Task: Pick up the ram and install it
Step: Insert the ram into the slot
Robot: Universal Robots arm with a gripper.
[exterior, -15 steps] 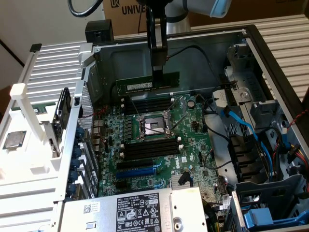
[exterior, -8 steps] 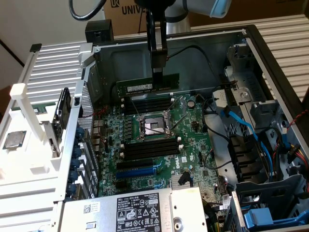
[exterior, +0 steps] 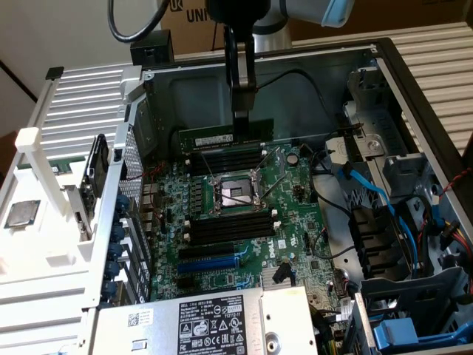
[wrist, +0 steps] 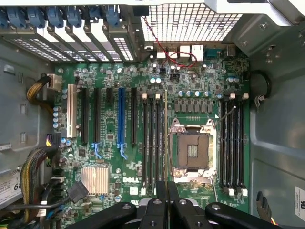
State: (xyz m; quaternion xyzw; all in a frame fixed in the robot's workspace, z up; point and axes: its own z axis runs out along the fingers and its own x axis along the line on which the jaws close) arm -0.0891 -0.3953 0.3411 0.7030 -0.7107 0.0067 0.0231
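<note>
Exterior view: holds the ram [exterior: 211, 137] level in the gripper [exterior: 242, 118], pinched narrow, at 12 o'clock from the CPU socket [exterior: 235, 194], above the memory slots [exterior: 225, 159].
Wrist view: shows it edge-on, just beside the socket.
Likely lining up for seating; calls for matching edge to slot.

Arm [exterior: 270, 33] overhead, end effector [exterior: 242, 124] pointing straight down, fingers [wrist: 161, 193] pinched nearly together
</note>
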